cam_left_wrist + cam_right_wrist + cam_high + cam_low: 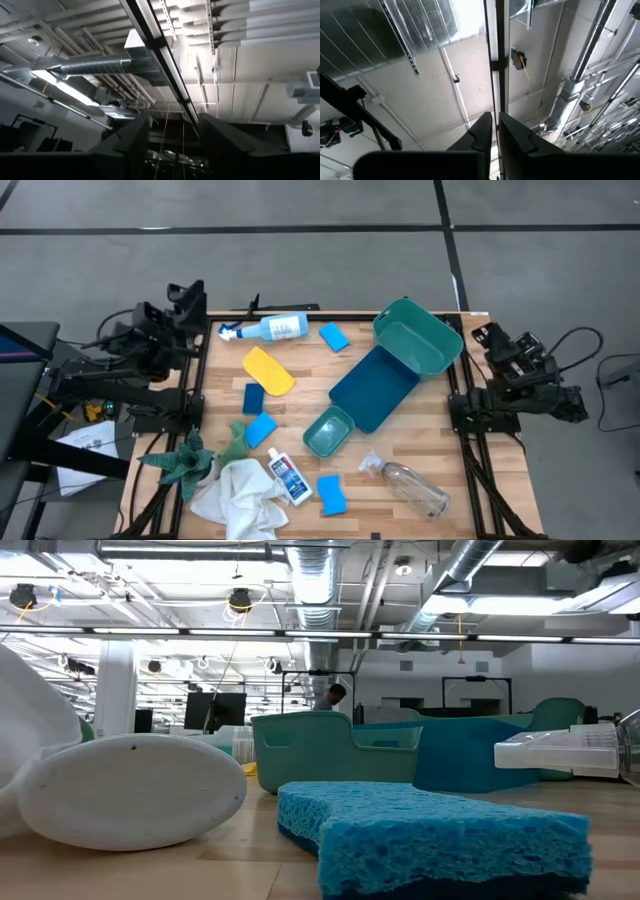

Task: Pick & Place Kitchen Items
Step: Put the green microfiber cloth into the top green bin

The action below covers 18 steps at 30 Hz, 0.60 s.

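Observation:
The kitchen items lie loose on the wooden table [440,430]. At the far side are a spray bottle [268,329], a yellow pad [268,370] and several blue sponges, one of them [334,336] near the bottle. A small white bottle [287,477], a white cloth [238,498] and a clear bottle [412,486] lie at the near edge. My left gripper [174,120] is folded back at the table's left edge [187,295]; it points up at the ceiling, open and empty. My right gripper [495,119] is at the right edge [488,336], also pointing up, with only a thin slit between its fingers.
A large teal bin [415,335] stands beside a dark blue bin [372,387] at mid-table, with a small teal tub [329,431] in front. A green spiky plant [185,460] stands at the near left. In the low view a blue sponge [440,835] fills the foreground.

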Each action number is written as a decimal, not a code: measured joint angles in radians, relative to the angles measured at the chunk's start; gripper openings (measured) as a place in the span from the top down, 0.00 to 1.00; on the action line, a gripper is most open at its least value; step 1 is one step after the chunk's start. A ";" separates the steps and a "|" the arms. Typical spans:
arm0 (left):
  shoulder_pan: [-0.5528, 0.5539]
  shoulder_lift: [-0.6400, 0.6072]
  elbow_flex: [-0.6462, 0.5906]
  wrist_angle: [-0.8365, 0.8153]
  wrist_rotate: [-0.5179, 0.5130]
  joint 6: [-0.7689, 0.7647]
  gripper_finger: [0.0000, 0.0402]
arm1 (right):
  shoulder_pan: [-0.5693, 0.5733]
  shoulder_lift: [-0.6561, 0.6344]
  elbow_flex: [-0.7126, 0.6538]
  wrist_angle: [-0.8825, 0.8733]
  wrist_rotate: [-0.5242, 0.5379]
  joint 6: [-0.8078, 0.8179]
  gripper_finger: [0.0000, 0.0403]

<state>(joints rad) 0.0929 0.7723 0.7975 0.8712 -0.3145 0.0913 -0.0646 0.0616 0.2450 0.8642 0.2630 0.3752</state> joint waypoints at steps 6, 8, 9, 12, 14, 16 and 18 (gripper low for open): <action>0.000 0.000 0.000 -0.121 -0.055 -0.054 0.27 | 0.005 0.144 0.181 -0.140 0.000 -0.046 0.69; 0.000 0.000 0.000 -0.192 -0.074 -0.087 0.21 | 0.005 0.192 0.254 -0.204 0.000 -0.076 0.61; 0.000 0.002 0.003 -0.230 -0.085 -0.098 0.20 | 0.005 0.215 0.291 -0.241 0.000 -0.092 0.56; 0.000 0.024 0.042 -0.365 -0.107 -0.118 0.17 | 0.005 0.273 0.393 -0.334 0.000 -0.126 0.45; 0.000 0.048 0.083 -0.428 -0.109 -0.115 0.18 | 0.005 0.298 0.455 -0.394 0.000 -0.144 0.39; 0.000 0.073 0.128 -0.463 -0.110 -0.091 0.19 | 0.004 0.318 0.511 -0.440 0.000 -0.150 0.37; 0.000 0.097 0.179 -0.491 -0.112 -0.067 0.20 | 0.004 0.337 0.559 -0.474 0.000 -0.169 0.36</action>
<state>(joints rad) 0.0929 0.8694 0.9764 0.3806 -0.4265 0.0242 -0.0605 0.3982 0.8038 0.3905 0.2634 0.2066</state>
